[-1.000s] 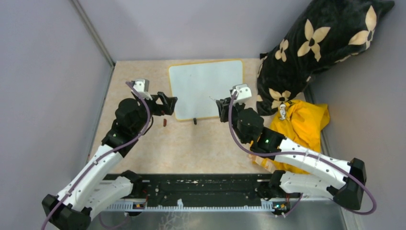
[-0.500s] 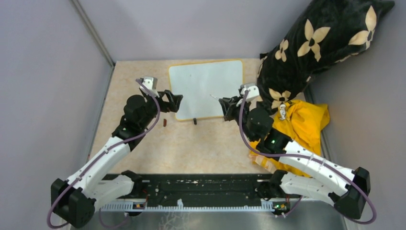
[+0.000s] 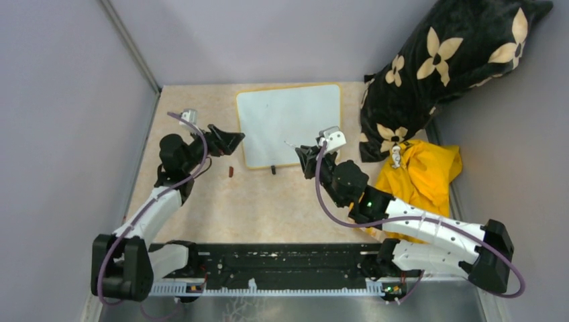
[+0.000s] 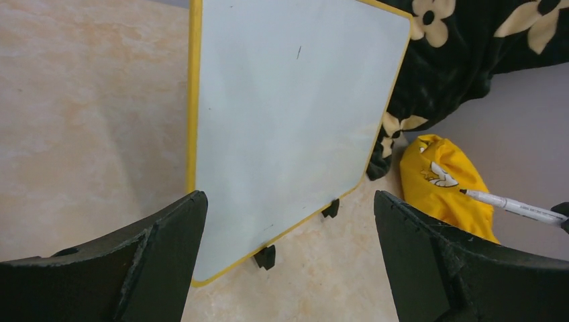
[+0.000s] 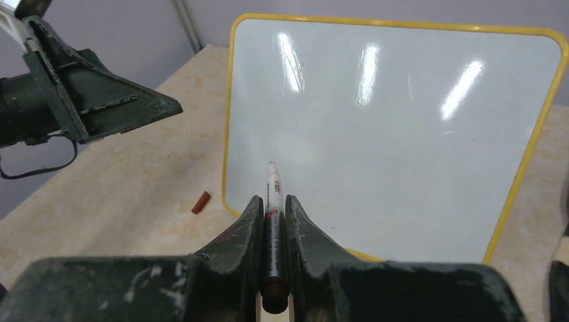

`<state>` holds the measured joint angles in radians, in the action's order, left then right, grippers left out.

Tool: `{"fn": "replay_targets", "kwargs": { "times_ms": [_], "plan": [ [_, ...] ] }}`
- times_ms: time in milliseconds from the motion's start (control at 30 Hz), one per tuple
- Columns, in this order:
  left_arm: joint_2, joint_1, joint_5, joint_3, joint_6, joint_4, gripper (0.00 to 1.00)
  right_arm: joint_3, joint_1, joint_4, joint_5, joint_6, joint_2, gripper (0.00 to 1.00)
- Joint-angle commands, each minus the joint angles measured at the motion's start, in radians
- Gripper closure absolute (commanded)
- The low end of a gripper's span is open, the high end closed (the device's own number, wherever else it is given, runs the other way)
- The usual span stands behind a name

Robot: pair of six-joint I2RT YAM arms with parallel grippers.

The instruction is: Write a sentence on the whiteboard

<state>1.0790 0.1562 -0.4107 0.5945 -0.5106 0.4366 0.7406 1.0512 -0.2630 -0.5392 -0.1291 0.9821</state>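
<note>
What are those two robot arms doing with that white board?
They are getting ready to write. The right gripper has its jaws shut on a marker, its tip pointing at the whiteboard. The left gripper hovers by the board's left edge with jaws wide open, holding nothing. No words are on the board yet. A small reddish cap lies on the table nearby.
</note>
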Motion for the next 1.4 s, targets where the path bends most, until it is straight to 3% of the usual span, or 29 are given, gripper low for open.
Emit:
{"fn": "replay_targets", "kwargs": {
  "times_ms": [0, 267, 400, 667, 900, 1367],
  "plan": [
    [0.135, -0.079, -0.263, -0.053, -0.159, 0.304, 0.01, -0.022, 0.006, -0.090, 0.040, 0.003, -0.037, 1.00],
    [0.462, -0.190, -0.532, 0.015, -0.265, 0.605, 0.01, -0.048, 0.006, -0.025, 0.064, -0.034, -0.142, 1.00],
    [0.560, -0.189, -0.629, 0.079, -0.263, 0.629, 0.02, -0.066, 0.006, -0.020, 0.063, -0.048, -0.186, 1.00],
    [0.793, -0.190, -0.705, 0.119, -0.370, 0.909, 0.18, -0.041, 0.006, 0.002, 0.087, -0.052, -0.189, 1.00],
    [0.854, -0.188, -0.698, 0.080, -0.350, 1.002, 0.22, -0.038, 0.006, 0.005, 0.085, -0.053, -0.180, 1.00],
    [0.918, -0.159, -0.707, 0.026, -0.224, 1.008, 0.48, -0.033, 0.006, -0.001, 0.094, -0.066, -0.155, 1.00]
  ]
}}
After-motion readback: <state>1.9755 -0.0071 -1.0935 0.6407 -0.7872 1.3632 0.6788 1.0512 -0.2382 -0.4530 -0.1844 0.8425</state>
